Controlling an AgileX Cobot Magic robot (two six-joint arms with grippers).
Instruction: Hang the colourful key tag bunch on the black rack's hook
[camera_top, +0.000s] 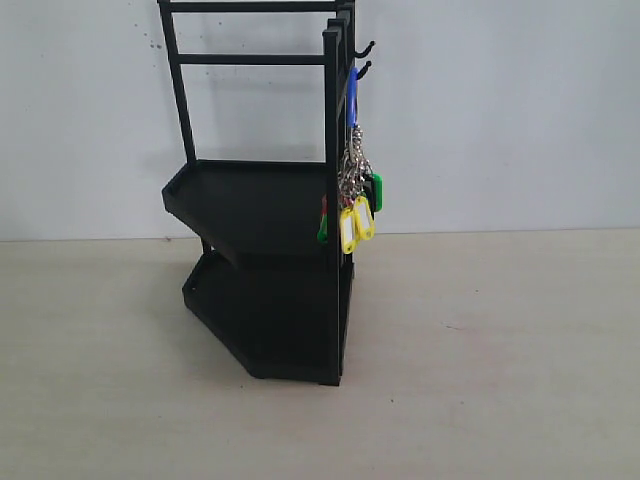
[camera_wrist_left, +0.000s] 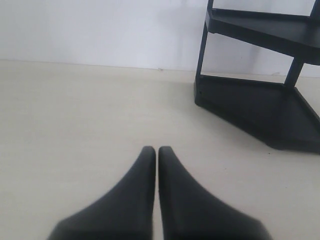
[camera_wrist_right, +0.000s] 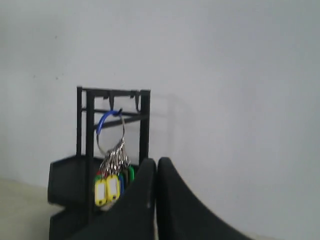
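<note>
The black rack (camera_top: 265, 250) stands mid-table against the white wall. The colourful key tag bunch (camera_top: 355, 195) hangs by its blue-sleeved ring from the lower hook (camera_top: 363, 70) on the rack's right post, tags dangling beside the upper tray. In the right wrist view the bunch (camera_wrist_right: 111, 172) hangs from the hook (camera_wrist_right: 118, 112), apart from my right gripper (camera_wrist_right: 157, 161), which is shut and empty. My left gripper (camera_wrist_left: 156, 149) is shut and empty over bare table, left of the rack's base (camera_wrist_left: 260, 110). Neither gripper shows in the exterior view.
An upper hook (camera_top: 365, 48) sticks out just above the one bearing the ring. The pale wooden table (camera_top: 500, 380) spreads around the rack, with the white wall (camera_top: 500, 110) right behind it.
</note>
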